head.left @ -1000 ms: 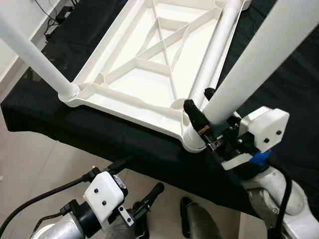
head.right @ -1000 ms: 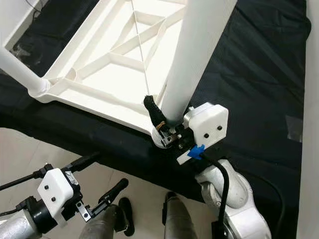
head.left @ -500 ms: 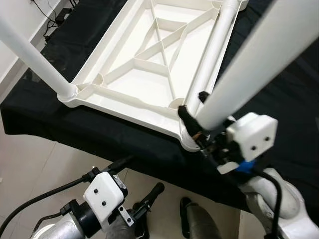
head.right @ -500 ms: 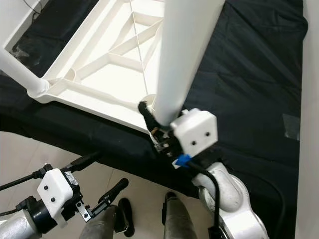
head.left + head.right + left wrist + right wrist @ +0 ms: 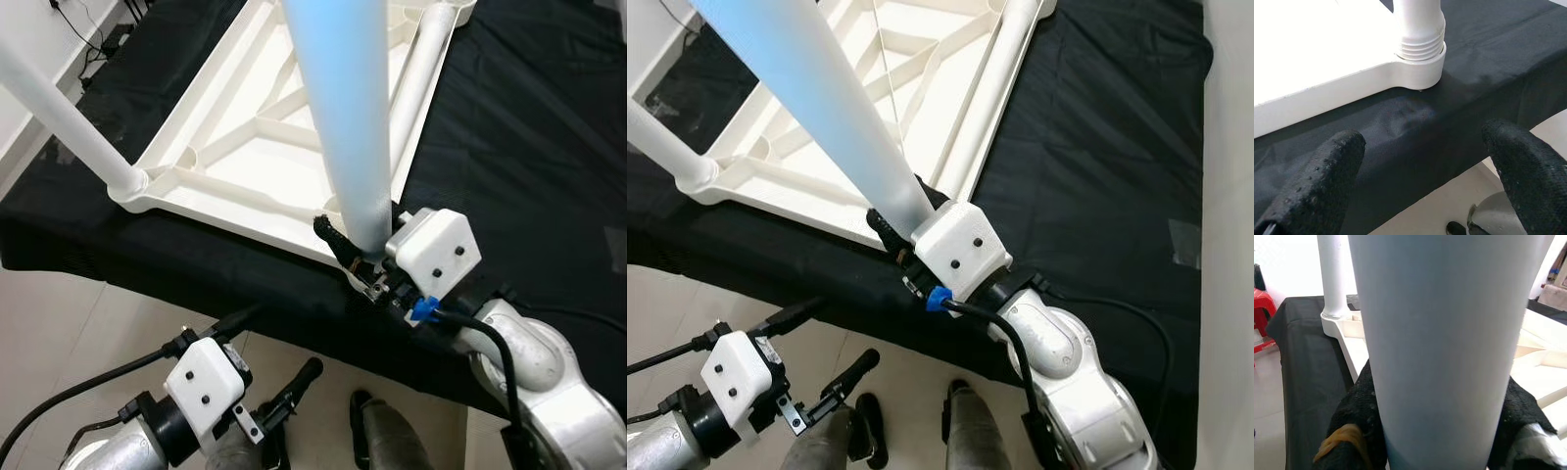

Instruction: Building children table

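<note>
1. Two of the legs matter most here: the white table leg (image 5: pixel 343 127) clamped in the right end effector (image 5: pixel 358 257), and a second leg (image 5: pixel 64 127) already standing in the left near corner of the upturned white tabletop (image 5: pixel 265 166).
2. That tabletop lies underside up on a table draped in black cloth (image 5: pixel 519 147), its ribs and corner sockets exposed, which I take to be the reason for turning it over: the legs go in from above.
3. Closed around the leg near its lower end, the right end effector's black fingers (image 5: pixel 1354 431) hug both sides of the tube. Gripping low looks sensible, since it gives control of the end that must find the socket.
4. Held nearly upright, the leg has its foot at the near right corner of the tabletop, just by the table's front edge. Whether it is fully seated in the socket I cannot tell from above, as the fingers and the wrist housing hide the joint.
5. Another leg (image 5: pixel 421 88) lies flat along the tabletop's right rim, probably parked there for a later corner.
6. In front of the table's edge, over the pale tiled floor (image 5: pixel 59 323), the left end effector (image 5: pixel 279 401) hangs with its fingers (image 5: pixel 1317 181) spread wide and nothing between them. Its wrist view looks at the threaded base of the held leg (image 5: pixel 1419 36) in its corner socket.
</note>
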Robot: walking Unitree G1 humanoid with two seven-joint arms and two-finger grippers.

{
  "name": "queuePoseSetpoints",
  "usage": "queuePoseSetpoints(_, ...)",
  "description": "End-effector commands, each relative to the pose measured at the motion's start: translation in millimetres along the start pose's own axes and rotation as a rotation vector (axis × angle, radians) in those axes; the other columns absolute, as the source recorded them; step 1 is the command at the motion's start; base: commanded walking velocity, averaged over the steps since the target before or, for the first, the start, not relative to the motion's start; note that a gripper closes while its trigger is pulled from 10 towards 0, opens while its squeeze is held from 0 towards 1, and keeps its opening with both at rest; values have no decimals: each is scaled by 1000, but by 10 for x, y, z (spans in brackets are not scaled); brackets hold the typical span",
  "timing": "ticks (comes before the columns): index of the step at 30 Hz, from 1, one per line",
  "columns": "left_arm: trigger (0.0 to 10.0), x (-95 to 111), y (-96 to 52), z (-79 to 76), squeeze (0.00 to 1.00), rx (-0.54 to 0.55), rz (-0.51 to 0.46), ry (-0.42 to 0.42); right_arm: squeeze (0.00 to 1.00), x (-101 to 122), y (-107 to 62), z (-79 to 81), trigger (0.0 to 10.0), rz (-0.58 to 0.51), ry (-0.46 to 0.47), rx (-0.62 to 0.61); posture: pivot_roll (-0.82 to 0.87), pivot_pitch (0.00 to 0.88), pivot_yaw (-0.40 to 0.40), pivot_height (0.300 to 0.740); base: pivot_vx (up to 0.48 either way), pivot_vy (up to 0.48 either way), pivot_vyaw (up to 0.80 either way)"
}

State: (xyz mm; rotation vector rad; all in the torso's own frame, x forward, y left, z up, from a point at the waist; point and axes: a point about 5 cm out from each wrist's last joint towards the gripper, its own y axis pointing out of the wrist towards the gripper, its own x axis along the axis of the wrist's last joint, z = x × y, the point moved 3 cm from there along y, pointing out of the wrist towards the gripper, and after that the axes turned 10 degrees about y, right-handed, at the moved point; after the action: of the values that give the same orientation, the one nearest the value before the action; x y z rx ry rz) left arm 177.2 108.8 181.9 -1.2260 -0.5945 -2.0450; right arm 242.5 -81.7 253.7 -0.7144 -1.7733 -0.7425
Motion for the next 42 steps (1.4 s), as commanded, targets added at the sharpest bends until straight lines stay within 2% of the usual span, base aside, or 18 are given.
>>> queuePoseSetpoints(1,10000,-16,-23,-39,0,-6,13,-15,0,-555,-30,35,10000,270,156,0,-15,383,47,740,0,0,0)
queuePoseSetpoints(6,10000,-25,-18,-36,0,-6,14,-16,0,-675,-97,-35,10000,342,198,-79,-17,382,46,740,0,0,0)
queuePoseSetpoints(10,10000,-26,-17,-36,0,-6,14,-16,0,-686,-98,-50,10000,351,210,-93,-17,382,46,740,0,0,0)
queuePoseSetpoints(11,10000,-28,-16,-36,0,-6,14,-16,0,-704,-99,-114,10000,358,238,-141,-17,381,46,740,0,0,0)
queuePoseSetpoints(18,10000,-30,-18,-32,0,-5,15,-14,0,-757,-127,-245,10000,367,318,-255,-15,382,47,740,0,0,0)
queuePoseSetpoints(24,10000,-30,-20,-31,0,-5,15,-14,0,-757,-144,-271,10000,363,321,-274,-17,383,47,740,0,0,0)
queuePoseSetpoints(31,10000,-33,-21,-28,0,-6,16,-13,0,-664,-140,-255,10000,290,333,-279,-16,383,51,740,0,0,0)
queuePoseSetpoints(33,10000,-36,-22,-25,0,-6,17,-12,0,-573,-140,-179,10000,211,352,-248,-17,380,52,740,0,0,0)
queuePoseSetpoints(35,10000,-36,-22,-25,0,-6,17,-12,0,-573,-140,-179,10000,211,352,-248,-17,380,52,740,0,0,0)
queuePoseSetpoints(37,10000,-39,-23,-24,0,-6,17,-12,0,-521,-189,-109,10000,159,369,-220,-17,379,54,740,0,0,0)
queuePoseSetpoints(42,10000,-44,-26,-22,0,-8,18,-13,0,-484,-267,-83,10000,120,390,-205,-19,378,55,740,0,0,0)
